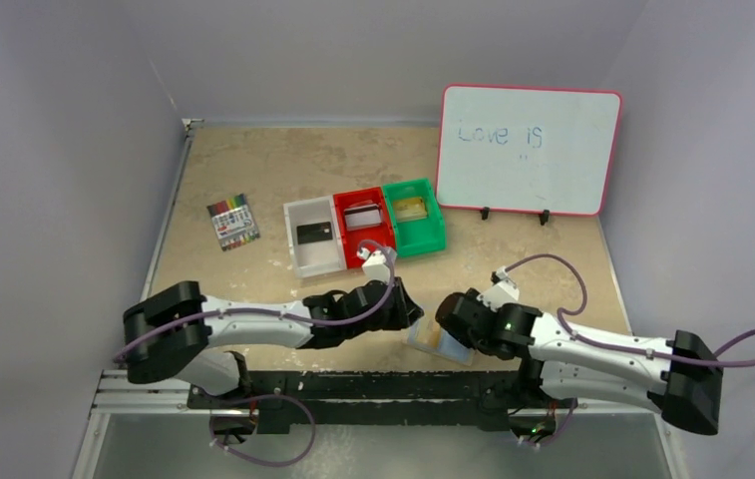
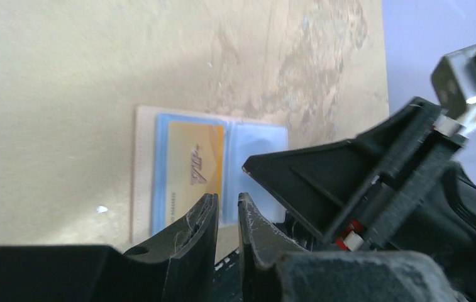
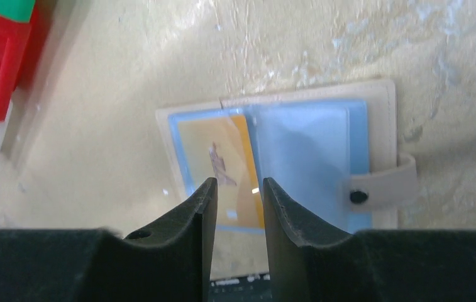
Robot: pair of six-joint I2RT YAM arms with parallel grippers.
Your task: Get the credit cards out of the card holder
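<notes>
While the card holder (image 3: 304,157) lies spread open and flat on the table (image 1: 253,170) close to its near edge, both grippers hang over it from opposite sides. An orange card (image 3: 219,157) sits in its left clear pocket; the pocket beside it is bare, and the snap tab (image 3: 383,189) sticks out past the right edge. The right gripper (image 3: 239,184) is parted by a modest gap with nothing in it, and its fingers frame the right part of the orange card and the fold. Whether they touch the sleeve I cannot tell. The left gripper (image 2: 227,198) shows only a narrow slit between its fingers – nothing seen inside – with its tips above the holder's left end, by its far corner. From above, the holder peeks out between the two gripper heads, partly under the right one. Farther back, well apart, a black card (image 1: 313,234) lies in the white bin (image 1: 295,239), a silver-grey card (image 1: 361,217) in the red bin (image 1: 341,228), and a gold card (image 1: 411,208) in the green bin (image 1: 419,239).
</notes>
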